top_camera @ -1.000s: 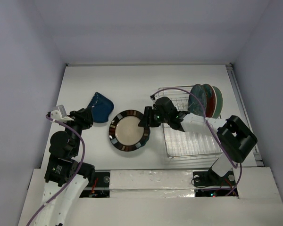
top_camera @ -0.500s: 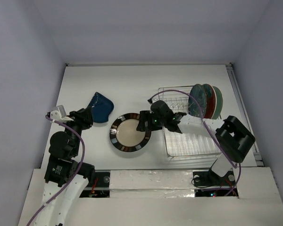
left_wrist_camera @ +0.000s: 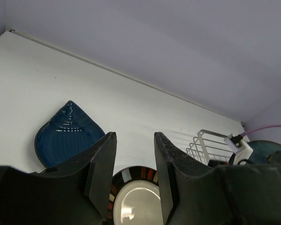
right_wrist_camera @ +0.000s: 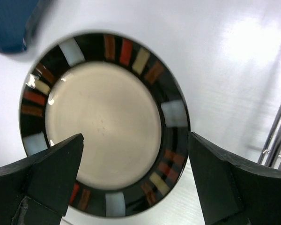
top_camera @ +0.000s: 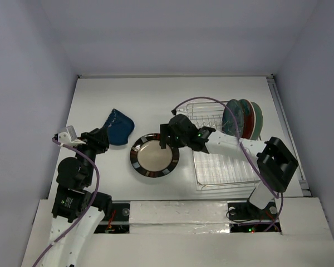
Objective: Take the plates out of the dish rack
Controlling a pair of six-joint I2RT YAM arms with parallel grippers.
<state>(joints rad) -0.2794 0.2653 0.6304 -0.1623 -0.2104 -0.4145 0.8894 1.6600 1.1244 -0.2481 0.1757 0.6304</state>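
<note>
Hovering over the cream plate (top_camera: pixel 152 157), the right gripper (top_camera: pixel 166 137) has its fingers (right_wrist_camera: pixel 51 168) spread wide and grips nothing. That plate, with its dark patterned rim, lies flat on the table (top_camera: pixel 156 100) just left of the rack (top_camera: pixel 222 169). At the rack's far right end a teal plate (top_camera: pixel 232 118) stands on edge, with red and pale green showing close behind it. The left gripper (top_camera: pixel 104 136) is empty, its fingers (left_wrist_camera: pixel 100 164) parted by a narrow gap, at the near edge of the blue plate (top_camera: pixel 119 127). The blue plate lies flat on the table, near the cream one.
</note>
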